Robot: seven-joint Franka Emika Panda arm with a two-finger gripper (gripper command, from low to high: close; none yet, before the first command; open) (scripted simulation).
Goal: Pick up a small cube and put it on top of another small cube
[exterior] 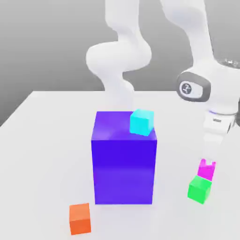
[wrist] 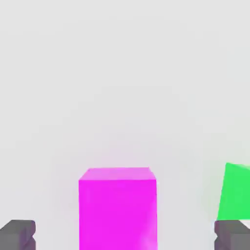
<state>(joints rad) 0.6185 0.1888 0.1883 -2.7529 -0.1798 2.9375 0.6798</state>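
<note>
The small magenta-pink cube (exterior: 206,171) rests on the white table at the exterior view's right, just behind a green cube (exterior: 200,189). My gripper (exterior: 208,163) has come down over the pink cube, its fingers either side of the cube's top. In the hand view the pink cube (wrist: 117,207) sits between the two dark fingertips (wrist: 17,234), with a wide gap on each side, so the gripper (wrist: 125,235) is open and not touching it. The green cube (wrist: 236,193) lies close to one fingertip.
A big blue-violet block (exterior: 123,159) stands mid-table with a cyan cube (exterior: 142,122) on its top corner. An orange cube (exterior: 80,218) lies near the front edge at the exterior view's left. The arm's white links rise behind the block.
</note>
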